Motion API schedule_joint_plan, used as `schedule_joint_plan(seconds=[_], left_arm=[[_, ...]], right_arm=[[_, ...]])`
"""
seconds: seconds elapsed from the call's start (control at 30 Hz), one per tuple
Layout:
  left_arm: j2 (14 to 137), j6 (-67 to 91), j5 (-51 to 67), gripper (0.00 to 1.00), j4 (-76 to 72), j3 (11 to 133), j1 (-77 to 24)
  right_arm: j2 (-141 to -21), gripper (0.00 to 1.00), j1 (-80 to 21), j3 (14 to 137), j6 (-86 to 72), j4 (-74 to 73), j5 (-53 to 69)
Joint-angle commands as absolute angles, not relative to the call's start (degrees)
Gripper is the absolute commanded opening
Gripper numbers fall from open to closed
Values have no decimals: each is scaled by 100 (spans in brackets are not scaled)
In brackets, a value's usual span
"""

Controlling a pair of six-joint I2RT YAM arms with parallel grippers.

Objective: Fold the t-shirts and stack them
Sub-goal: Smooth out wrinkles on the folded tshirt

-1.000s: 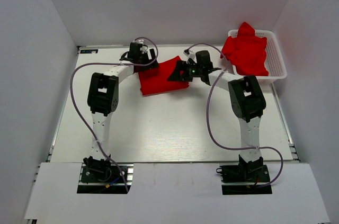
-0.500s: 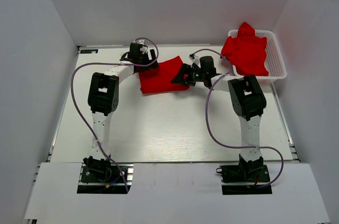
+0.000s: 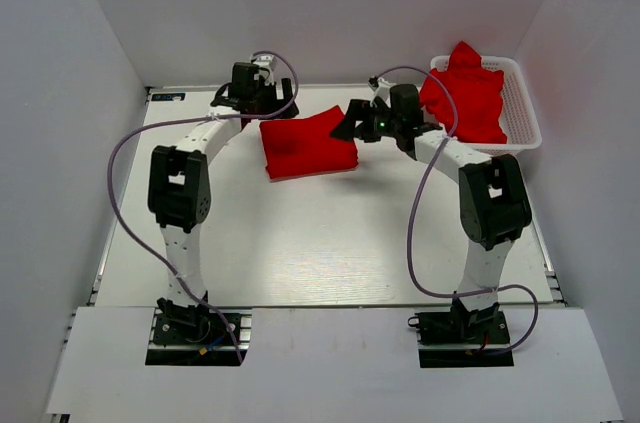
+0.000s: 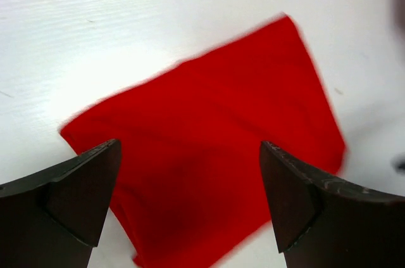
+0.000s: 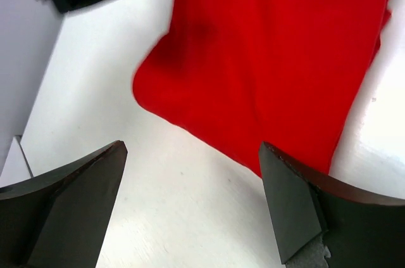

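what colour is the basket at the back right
White. The basket is a plain white lattice, best seen in the top external view.

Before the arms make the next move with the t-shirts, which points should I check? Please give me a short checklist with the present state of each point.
1. Left gripper free of cloth: ok, jaws open, nothing between them.
2. Right gripper free of cloth: ok, open and empty.
3. Folded bright red fabric t-shirt lies flat on the white table: ok, a compact shape between the two grippers.
4. More shirts to fetch: ok, crumpled red t-shirts lie in the white plastic lattice basket at the far right.
5. Number of shirts in the basket: cannot tell, they are bunched together.
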State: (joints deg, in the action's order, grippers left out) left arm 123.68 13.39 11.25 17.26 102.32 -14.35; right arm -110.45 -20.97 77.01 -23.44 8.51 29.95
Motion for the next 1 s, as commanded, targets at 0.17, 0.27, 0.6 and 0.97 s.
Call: schedule_joint_plan(seconds=[0.17,0.27,0.6,0.97], left_arm=[[10828,1011,3251,100,527,8158,-1616],[10828,959,3550,100,291,7683,-1678],[10942,826,3314,100,-123,6180,-1731],[10505,773,2919,100,403,6414,-1679]], right_arm=[[-11617,91,-2092,8902,-2250,501,3199],[-12145,91,-2083,9602,-2311,369,3322],[-13746,91,-2066,10653,-2750,219,3068],[-13800,91,-2057,10994,-2488,-289,2584]])
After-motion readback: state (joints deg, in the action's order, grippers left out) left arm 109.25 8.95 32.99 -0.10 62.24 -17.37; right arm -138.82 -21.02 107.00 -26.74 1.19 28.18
